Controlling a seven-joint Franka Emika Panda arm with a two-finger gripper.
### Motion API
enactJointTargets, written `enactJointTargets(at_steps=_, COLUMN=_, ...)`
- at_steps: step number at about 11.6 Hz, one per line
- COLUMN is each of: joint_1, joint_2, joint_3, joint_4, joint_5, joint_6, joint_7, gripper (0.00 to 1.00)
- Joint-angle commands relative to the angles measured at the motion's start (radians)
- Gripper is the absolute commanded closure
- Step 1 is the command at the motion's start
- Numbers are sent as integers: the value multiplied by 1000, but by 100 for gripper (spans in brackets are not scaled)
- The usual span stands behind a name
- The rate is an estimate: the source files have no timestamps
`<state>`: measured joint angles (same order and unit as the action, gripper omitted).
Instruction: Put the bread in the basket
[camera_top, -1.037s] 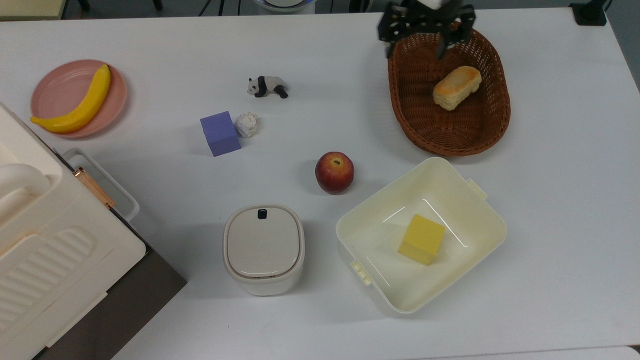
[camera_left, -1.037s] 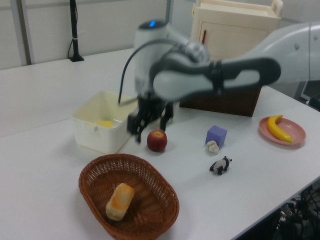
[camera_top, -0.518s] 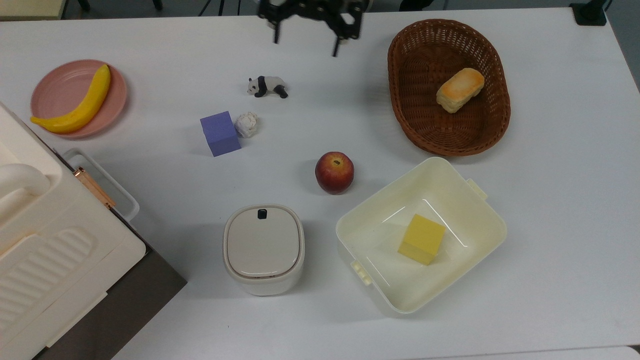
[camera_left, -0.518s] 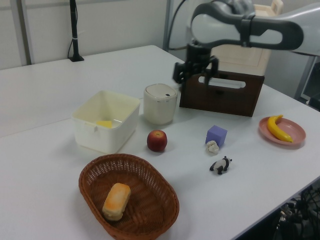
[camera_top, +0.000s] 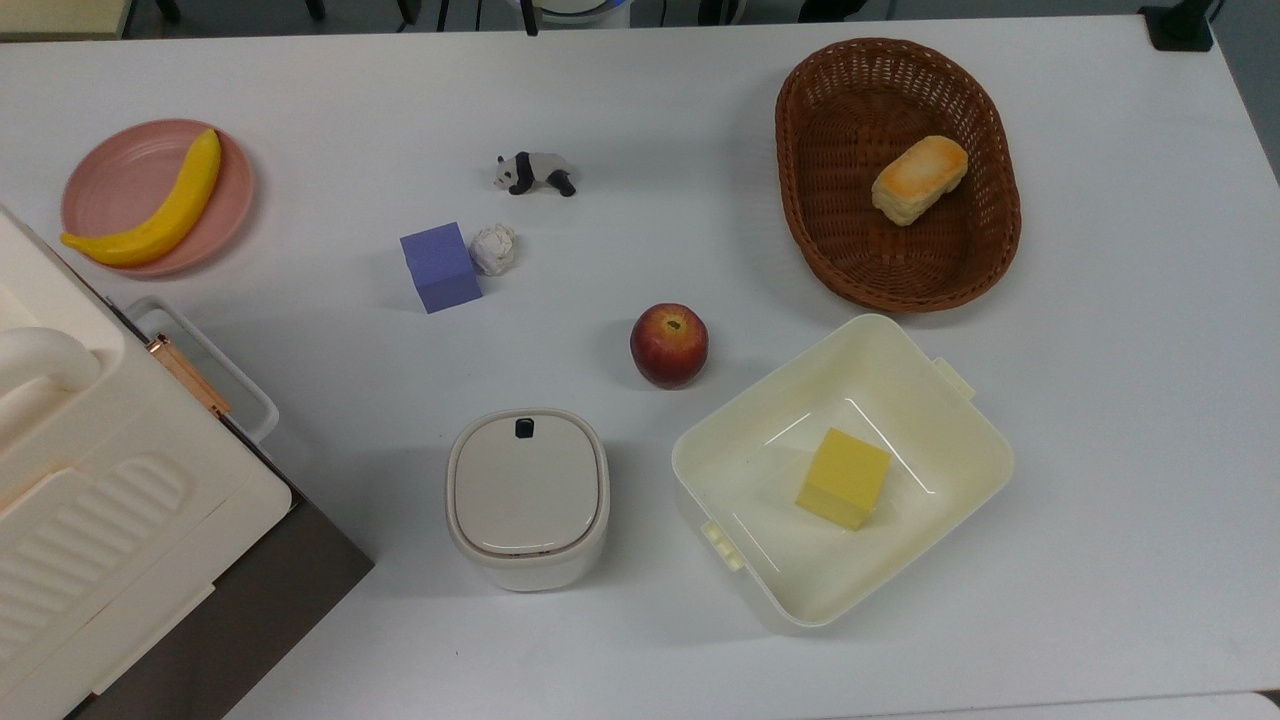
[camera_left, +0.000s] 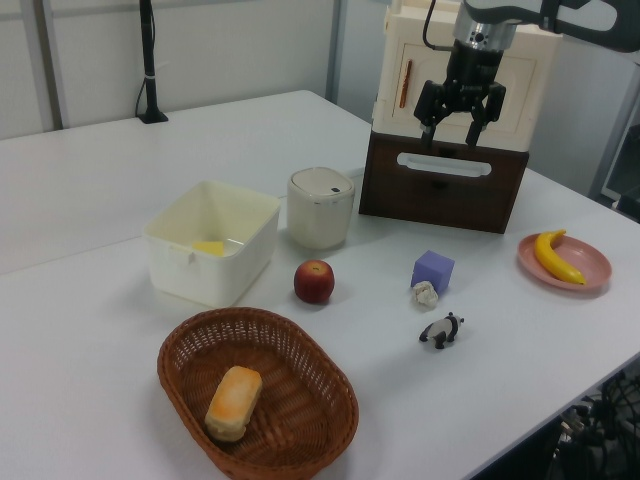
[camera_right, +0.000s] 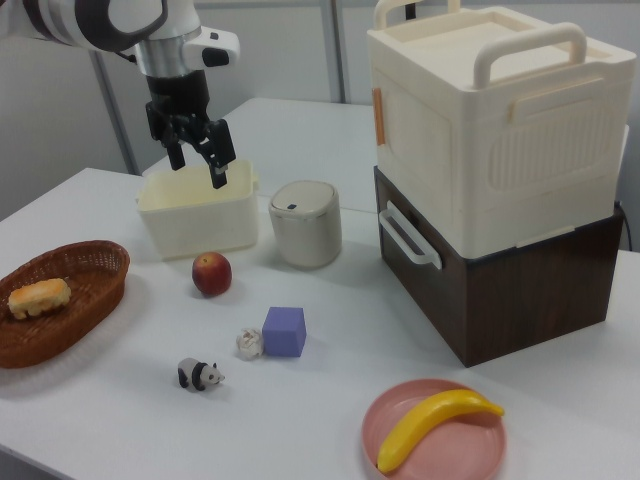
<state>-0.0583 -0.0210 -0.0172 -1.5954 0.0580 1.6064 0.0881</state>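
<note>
The bread (camera_top: 920, 178), a golden-topped loaf with pale sides, lies inside the brown wicker basket (camera_top: 850, 270) at the top view's upper right. It lies free, with nothing touching it. The left view has the bread (camera_left: 233, 402) in the basket (camera_left: 310, 425) at the front. In the right view the bread (camera_right: 38, 298) and basket (camera_right: 60, 335) are at the far left. My gripper (camera_left: 453, 135) hangs open and empty, high above the table and well away from the basket. In the right view the gripper (camera_right: 199, 168) hovers in front of the cream tub.
A red apple (camera_top: 668, 345), a cream tub (camera_top: 960, 470) holding a yellow cube (camera_top: 843, 478) and a lidded white container (camera_top: 527, 495) stand mid-table. A purple cube (camera_top: 440, 267), paper ball (camera_top: 493, 249) and panda (camera_top: 535, 172) lie nearby. A banana (camera_top: 150, 205) rests on a pink plate; a cream box (camera_right: 490, 120) sits on a brown crate.
My gripper has swung away from above the basket, across the table and upward, staying open. The bread shifted slightly and settled in the basket.
</note>
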Motion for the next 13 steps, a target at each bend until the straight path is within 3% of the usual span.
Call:
enactJointTargets(at_steps=1, joint_1=52, joint_2=-7, joint_3=-32, joint_4=-8, joint_5=17, joint_6=-25, joint_7=-23, gripper=0)
enactJointTargets(at_steps=13, joint_1=69, joint_2=6, joint_3=-17, joint_4=-17, joint_5=39, joint_6=-17, joint_7=-47, gripper=0)
